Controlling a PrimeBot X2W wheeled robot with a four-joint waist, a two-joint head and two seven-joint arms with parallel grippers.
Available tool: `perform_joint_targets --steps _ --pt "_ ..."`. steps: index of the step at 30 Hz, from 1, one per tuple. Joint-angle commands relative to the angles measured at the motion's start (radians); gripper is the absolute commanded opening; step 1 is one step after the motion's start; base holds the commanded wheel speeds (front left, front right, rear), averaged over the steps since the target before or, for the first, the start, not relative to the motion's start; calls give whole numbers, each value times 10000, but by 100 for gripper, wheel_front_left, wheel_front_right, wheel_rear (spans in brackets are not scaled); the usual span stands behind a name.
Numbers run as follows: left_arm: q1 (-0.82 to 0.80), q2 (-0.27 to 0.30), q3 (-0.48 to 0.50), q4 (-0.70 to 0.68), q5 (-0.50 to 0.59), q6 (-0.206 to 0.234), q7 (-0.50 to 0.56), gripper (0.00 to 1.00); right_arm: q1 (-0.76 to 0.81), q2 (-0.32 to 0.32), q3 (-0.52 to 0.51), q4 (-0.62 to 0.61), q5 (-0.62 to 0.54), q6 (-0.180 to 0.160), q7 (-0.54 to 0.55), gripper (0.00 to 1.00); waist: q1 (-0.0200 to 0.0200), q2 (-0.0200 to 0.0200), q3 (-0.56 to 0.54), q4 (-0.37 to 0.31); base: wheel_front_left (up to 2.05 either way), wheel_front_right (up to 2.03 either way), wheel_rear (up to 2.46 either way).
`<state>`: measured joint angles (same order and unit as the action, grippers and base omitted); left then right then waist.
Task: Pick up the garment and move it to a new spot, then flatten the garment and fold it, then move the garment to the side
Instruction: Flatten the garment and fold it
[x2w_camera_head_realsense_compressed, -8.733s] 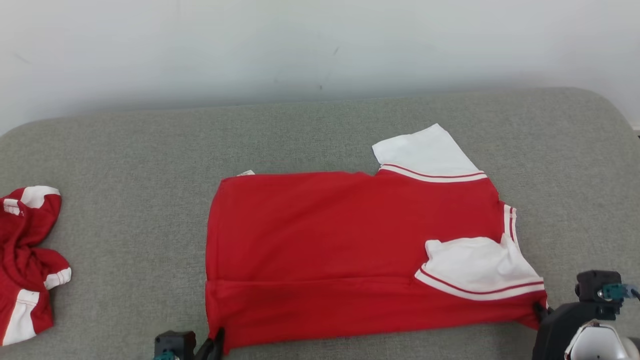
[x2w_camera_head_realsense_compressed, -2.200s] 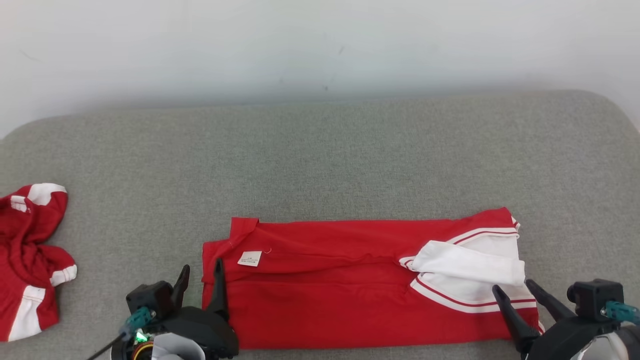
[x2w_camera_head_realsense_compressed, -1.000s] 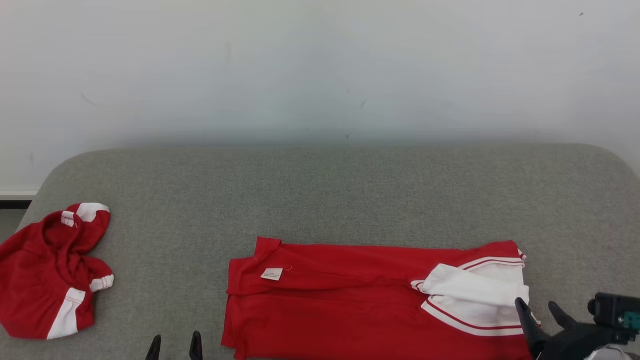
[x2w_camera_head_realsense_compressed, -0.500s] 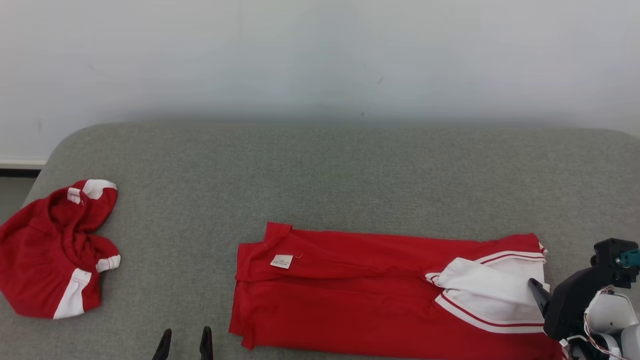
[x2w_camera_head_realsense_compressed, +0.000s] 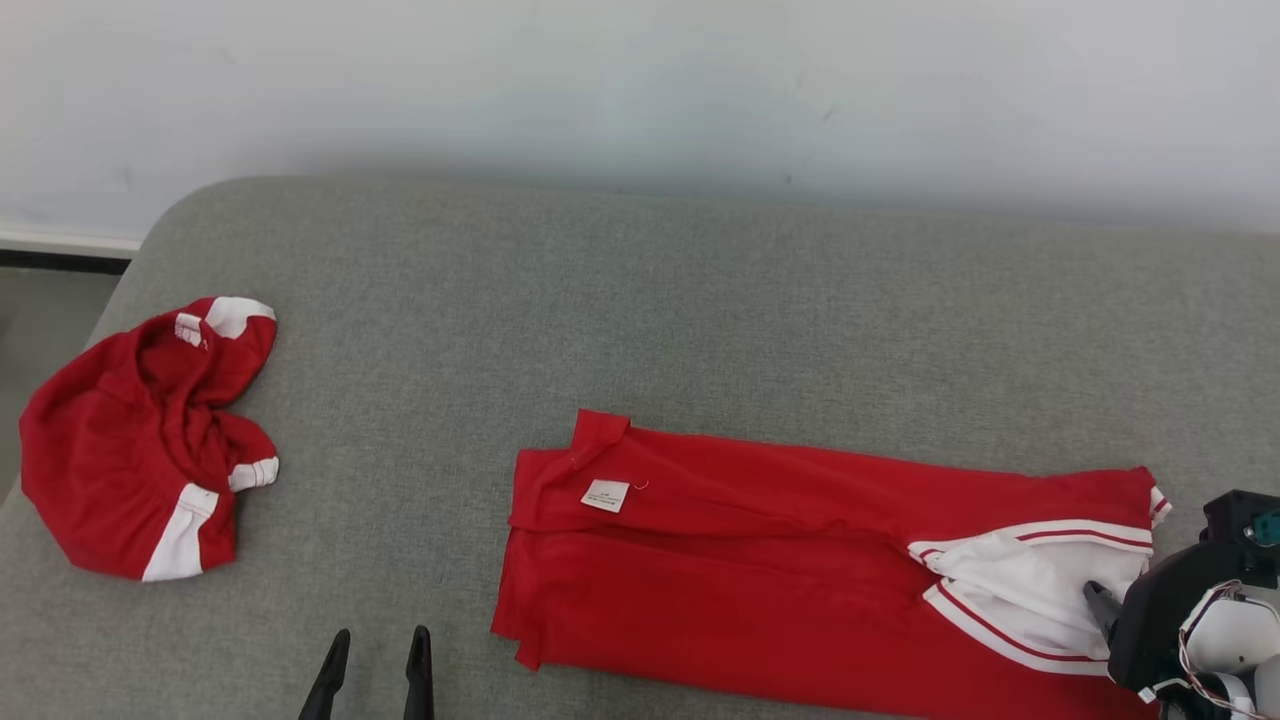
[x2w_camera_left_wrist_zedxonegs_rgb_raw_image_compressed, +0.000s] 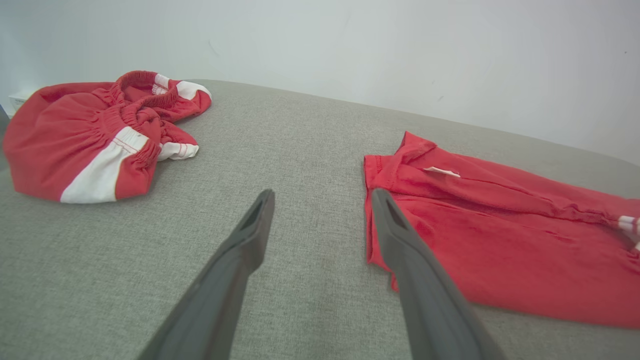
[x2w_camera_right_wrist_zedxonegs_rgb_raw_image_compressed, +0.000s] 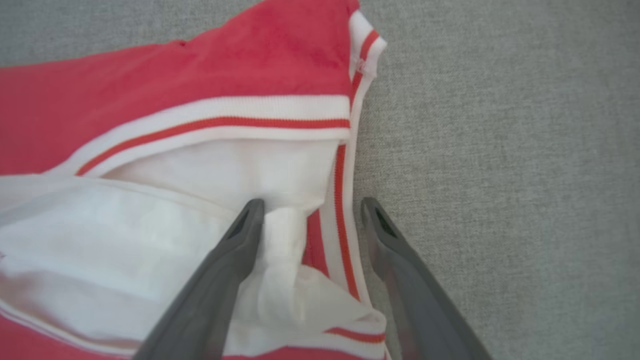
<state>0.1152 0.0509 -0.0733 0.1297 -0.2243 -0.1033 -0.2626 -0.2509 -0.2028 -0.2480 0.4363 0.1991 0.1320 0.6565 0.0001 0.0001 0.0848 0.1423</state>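
Bundle of red and white cloth (x2w_camera_head_realsense_compressed: 140, 440) far left, scrunched up near the rounded corner of the grey tabletop (x2w_camera_head_realsense_compressed: 640, 300), gathered elastic band showing in the left wrist view. Moving right: left claw (x2w_camera_head_realsense_compressed: 381, 640) low at the front edge, fingers parted, nothing between them but bare grey fabric, tips pointing away from the robot; hovering, not touching. Next over, well apart from the bundle and a little clear of that claw, garment (x2w_camera_head_realsense_compressed: 760, 560): red, folded into a long band, lying flat across the front of the tabletop and slanting slightly down toward the right in the head view. Small white label (x2w_camera_head_realsense_compressed: 606, 495) face up near its left end, beside a turned-up corner. Further right, white sleeve (x2w_camera_head_realsense_compressed: 1010, 590) with red stripes, rumpled on top of the red. And at the far right end, right claw (x2w_camera_right_wrist_zedxonegs_rgb_raw_image_compressed: 311, 204), aimed at the garment's edge, fingers spread wide and not clamped: one finger (x2w_camera_right_wrist_zedxonegs_rgb_raw_image_compressed: 235, 250) on the white sleeve fabric, the other over bare tabletop, with the striped trim between the two.
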Motion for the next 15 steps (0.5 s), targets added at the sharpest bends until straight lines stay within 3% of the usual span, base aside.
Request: perform_joint_targets --steps 1,12,13,14,15 --pt "-189 -7 -20 -44 34 4 -28 100 -151 -60 -86 97 -111 -22 -47 100 -1 -1 183 126 0 0 0" --pt "-402 -6 -32 -14 156 -46 -28 100 -130 367 -45 900 102 -20 520 100 -1 -1 528 199 0 0 0" --pt "-444 -8 -19 -26 162 -48 -28 100 -101 383 20 904 152 -17 590 85 -1 -1 535 205 0 0 0" --pt "-488 -6 -2 -39 157 -49 -28 100 -81 375 58 855 176 3 549 0 -1 -1 534 211 0 0 0" --pt "-513 -6 23 -49 153 -45 -28 100 -55 368 73 821 189 1 508 0 -1 -1 528 214 0 0 0"
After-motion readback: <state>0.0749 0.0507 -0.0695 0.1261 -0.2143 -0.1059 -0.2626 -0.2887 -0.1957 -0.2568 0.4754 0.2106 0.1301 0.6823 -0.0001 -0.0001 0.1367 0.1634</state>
